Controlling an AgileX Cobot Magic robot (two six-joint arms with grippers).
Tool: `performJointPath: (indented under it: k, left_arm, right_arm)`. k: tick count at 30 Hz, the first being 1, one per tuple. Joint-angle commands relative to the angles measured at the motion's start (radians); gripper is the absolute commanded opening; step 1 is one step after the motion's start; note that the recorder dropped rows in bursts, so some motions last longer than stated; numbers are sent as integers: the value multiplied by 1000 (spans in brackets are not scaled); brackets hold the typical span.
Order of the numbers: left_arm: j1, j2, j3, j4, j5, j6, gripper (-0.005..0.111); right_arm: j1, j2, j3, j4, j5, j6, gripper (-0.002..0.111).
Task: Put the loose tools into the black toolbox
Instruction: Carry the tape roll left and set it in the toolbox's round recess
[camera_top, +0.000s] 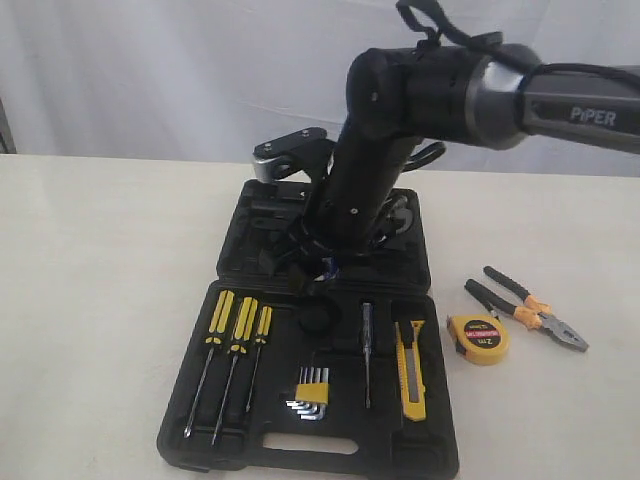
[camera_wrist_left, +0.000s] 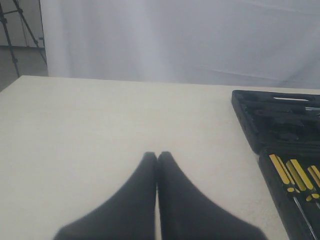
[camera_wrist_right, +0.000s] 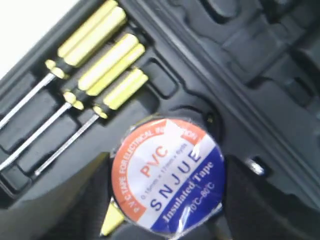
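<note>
My right gripper (camera_wrist_right: 167, 202) is shut on the black tape roll (camera_wrist_right: 167, 175), label with white, red and blue facing the camera, a finger (camera_wrist_right: 82, 200) on each side. It hangs over the open black toolbox (camera_wrist_right: 250, 75) beside the screwdrivers (camera_wrist_right: 100, 55). In the exterior view the right gripper (camera_top: 305, 272) reaches down over the toolbox's (camera_top: 230, 440) middle. The yellow-black utility knife (camera_top: 410, 370) lies in the toolbox's tray. The yellow tape measure (camera_top: 478, 338) and the pliers (camera_top: 525, 308) lie on the table to its right. My left gripper (camera_wrist_left: 157, 156) is shut and empty above bare table.
In the tray lie three yellow-black screwdrivers (camera_top: 235, 335), a hex key set (camera_top: 312, 392) and a thin tester screwdriver (camera_top: 367, 350). A round recess (camera_top: 315, 318) sits below the right gripper. The toolbox lid (camera_top: 400, 250) lies open behind. The left wrist view shows the toolbox (camera_wrist_left: 280, 125) off to one side.
</note>
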Motion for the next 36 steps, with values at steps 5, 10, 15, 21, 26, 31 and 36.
performJointPath:
  k: [5,10,15,21,26,31,36]
  left_arm:
    - [-2,-3,2,-5,-1,-1,0]
    - [-2,-3,2,-5,-1,-1,0]
    - [-2,-3,2,-5,-1,-1,0]
    - [-2,-3,2,-5,-1,-1,0]
    - [-2,-3,2,-5,-1,-1,0]
    - [-2,-3,2,-5,-1,-1,0]
    - [-2,-3,2,-5,-1,-1,0]
  right_arm:
    - [9,77,-2,-6,-5,50,0]
    - [9,116,-2,-6,-30,48,0]
    - [9,131,-2,-13,-78,42,0]
    - [9,130,-2,-15,-99,42,0]
    - [9,130,-2,-32,-95,50,7]
    - [9,131,-2,-32,-89,50,28]
    - [9,131,-2,-32,-91,50,43]
